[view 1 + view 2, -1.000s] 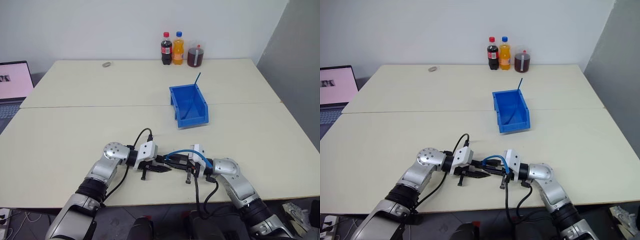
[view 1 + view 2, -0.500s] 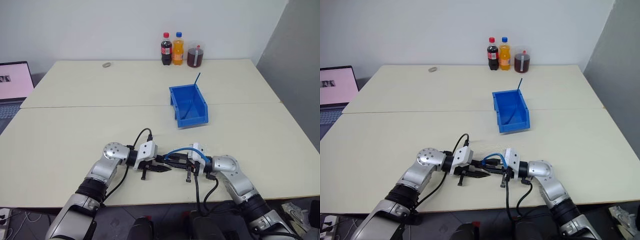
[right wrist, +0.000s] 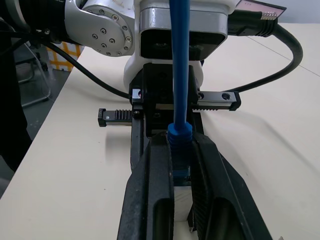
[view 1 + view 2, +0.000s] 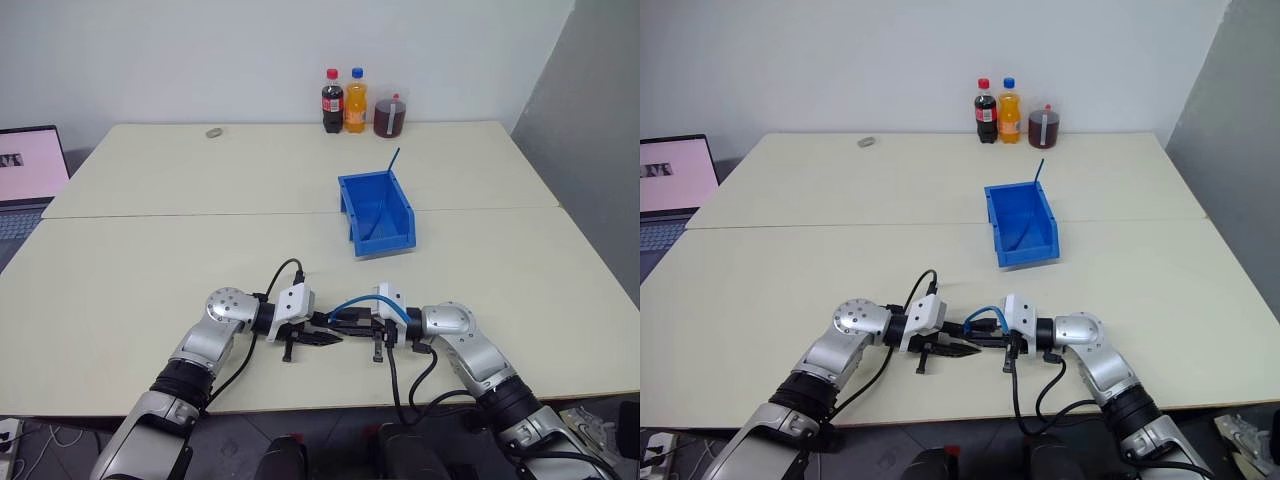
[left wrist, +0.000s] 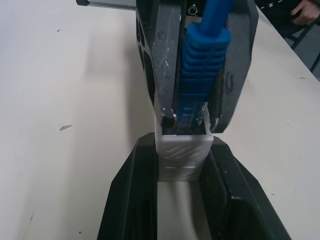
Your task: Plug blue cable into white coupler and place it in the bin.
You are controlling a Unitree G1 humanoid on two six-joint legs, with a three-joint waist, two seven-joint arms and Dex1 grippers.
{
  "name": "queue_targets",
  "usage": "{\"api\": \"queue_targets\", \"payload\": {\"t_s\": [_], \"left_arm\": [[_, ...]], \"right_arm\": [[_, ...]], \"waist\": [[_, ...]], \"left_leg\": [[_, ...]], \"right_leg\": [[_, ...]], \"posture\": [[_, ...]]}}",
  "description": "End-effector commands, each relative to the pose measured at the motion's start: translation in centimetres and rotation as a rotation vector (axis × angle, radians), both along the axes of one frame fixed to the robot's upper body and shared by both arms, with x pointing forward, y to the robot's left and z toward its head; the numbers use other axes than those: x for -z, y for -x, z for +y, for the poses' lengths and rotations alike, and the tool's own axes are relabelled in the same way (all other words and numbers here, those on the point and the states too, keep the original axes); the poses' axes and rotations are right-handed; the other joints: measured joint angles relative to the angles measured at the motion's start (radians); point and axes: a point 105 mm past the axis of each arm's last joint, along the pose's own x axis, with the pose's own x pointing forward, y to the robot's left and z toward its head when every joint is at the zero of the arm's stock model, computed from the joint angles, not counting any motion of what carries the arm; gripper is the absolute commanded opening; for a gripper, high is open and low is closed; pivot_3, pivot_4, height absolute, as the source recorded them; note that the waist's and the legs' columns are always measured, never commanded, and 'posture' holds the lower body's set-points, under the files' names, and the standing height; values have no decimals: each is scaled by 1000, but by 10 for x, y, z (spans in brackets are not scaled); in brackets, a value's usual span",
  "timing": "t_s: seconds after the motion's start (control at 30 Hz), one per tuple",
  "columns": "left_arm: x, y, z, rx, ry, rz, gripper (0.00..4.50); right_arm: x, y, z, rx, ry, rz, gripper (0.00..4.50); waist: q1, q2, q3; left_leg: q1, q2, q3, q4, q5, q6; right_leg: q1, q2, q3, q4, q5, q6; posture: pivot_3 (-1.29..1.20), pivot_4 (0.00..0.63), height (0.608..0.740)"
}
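The left gripper point(image 5: 182, 200) clamps the tiny white plastic coupler point(image 5: 183, 155); the right gripper point(image 3: 182, 165) pinches the thin, floppy light-blue cable point(image 5: 200, 65) by its stiff ribbed boot, the plug seemingly entering the socket.

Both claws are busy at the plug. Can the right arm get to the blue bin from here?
Probably yes: bare table lies between the right claw, shut on the blue cable, and the bin.

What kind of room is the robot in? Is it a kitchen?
Probably not a kitchen. It looks like an office or a robot lab: big pale tables pushed together, an open laptop at one side, a blue bin for parts, and drink bottles by a bare white wall.
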Motion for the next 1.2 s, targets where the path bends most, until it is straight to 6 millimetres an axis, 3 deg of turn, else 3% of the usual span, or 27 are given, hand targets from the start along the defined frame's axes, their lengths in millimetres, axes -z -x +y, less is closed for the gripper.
{"api": "queue_targets", "payload": {"t_s": [0.03, 0.37, 0.7, 0.77, 1.2], "left_arm": [[17, 8, 9, 3, -60, 64, 791], [16, 8, 9, 4, -60, 64, 791], [12, -1, 6, -48, -38, 22, 791], [9, -7, 4, -88, -19, -1, 1517], [10, -3, 7, -59, -33, -2, 4157]], "right_arm": [[51, -2, -23, 94, 168, 150, 164], [60, -2, -23, 105, 155, 191, 164], [33, -11, -22, 112, 95, 136, 164], [29, -11, -21, 109, 87, 127, 164], [17, -12, -20, 105, 67, 122, 164]], "waist": [[0, 0, 0], [0, 0, -5], [2, 0, -6], [3, 1, -5], [8, 1, -5]], "left_leg": [[0, 0, 0, 0, 0, 0], [2, 6, 0, 0, 0, 0], [2, 8, 1, -2, 0, 0], [2, 8, 1, -1, 0, 0], [0, 8, 1, -2, 0, 0]], "right_leg": [[0, 0, 0, 0, 0, 0], [1, 5, 0, 0, 0, -1], [1, 7, -1, 0, -1, -2], [1, 7, -1, 0, -1, -2], [-1, 7, -1, -1, -1, -2]], "posture": [[0, 150, 740], [0, 150, 740], [0, 150, 740], [0, 150, 740], [0, 150, 740]]}}
